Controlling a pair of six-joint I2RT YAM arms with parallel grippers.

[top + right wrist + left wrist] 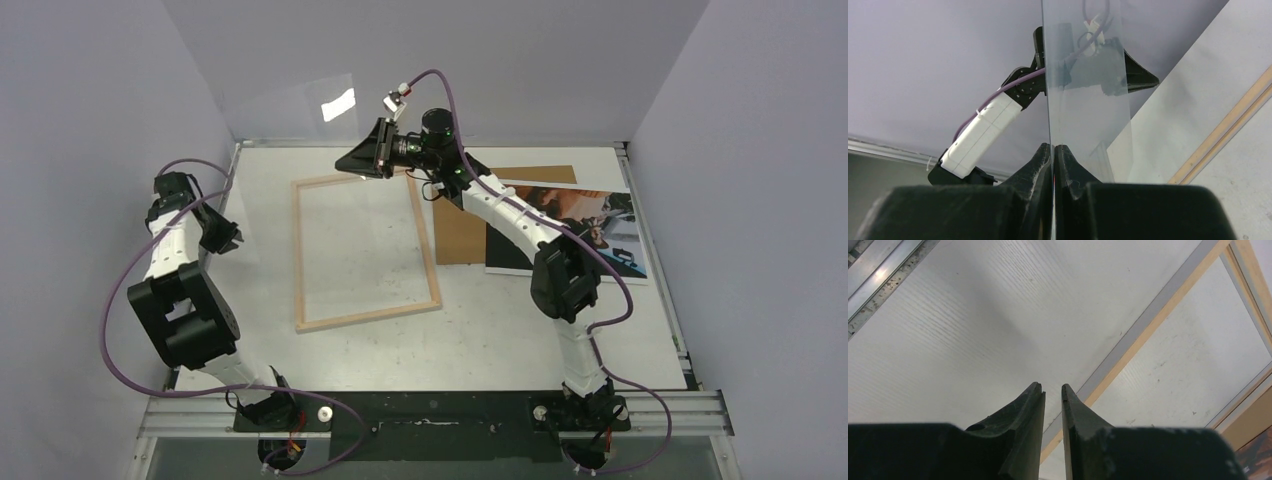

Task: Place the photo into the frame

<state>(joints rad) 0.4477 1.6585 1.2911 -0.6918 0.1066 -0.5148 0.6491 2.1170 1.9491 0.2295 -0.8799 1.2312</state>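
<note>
Left hand [1052, 387]: it is hovering low over the desk [500, 330] by the left edge, just outside the left rail of the frame [368, 316]. Its fingers are standing slightly apart with nothing between them. It is probably staying out of the way of the other arm.

Frame: it is lying flat in the middle of the desk with the pale wood side facing up. Bare desk is showing through the opening, so the layers could go in from behind.

Backing board [458, 240]: it is lying flat just beside the frame's right rail, and it appears to be waiting as the last layer.

Photo [615, 235]: it is lying face up toward the desk's right edge, overlapping the board's right part and partly hidden under the right arm. It is clear of the frame and is not yet in it.

Right hand [1053, 146]: it is reaching past the frame's far right corner, with its fingers pressed together and pinching one edge of the clear sheet [1083, 100].

Clear sheet: it is standing up off the desk near the far edge, in front of the back wall. Gripping it by the rim is likely keeping its face clean.

Step in hand: the robot seems to be handling the glazing before the print goes in.
</note>
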